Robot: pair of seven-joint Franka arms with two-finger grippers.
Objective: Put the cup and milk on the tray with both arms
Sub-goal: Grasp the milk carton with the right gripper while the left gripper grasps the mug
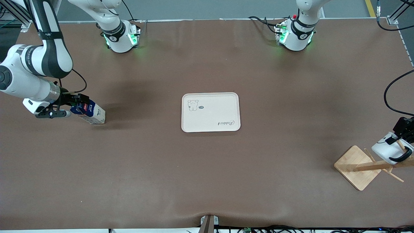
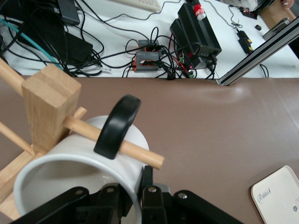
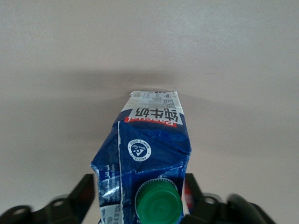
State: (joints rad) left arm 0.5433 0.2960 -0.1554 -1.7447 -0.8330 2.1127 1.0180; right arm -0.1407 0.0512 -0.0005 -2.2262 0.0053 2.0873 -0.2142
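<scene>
Left gripper [image 1: 398,137] clamping the white cup's [image 1: 386,149] rim on the wooden rack [image 1: 359,166], tray's [image 1: 211,112] four o'clock, right gripper [image 1: 75,104] straddling the milk carton [image 1: 92,113], grip unclear, tray's nine o'clock.

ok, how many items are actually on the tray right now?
0. The tray is bare. The milk sits at the right arm's end of the table, between the right pincer's fingers. The cup hangs on the wooden rack, gripped by the left pincer.
</scene>
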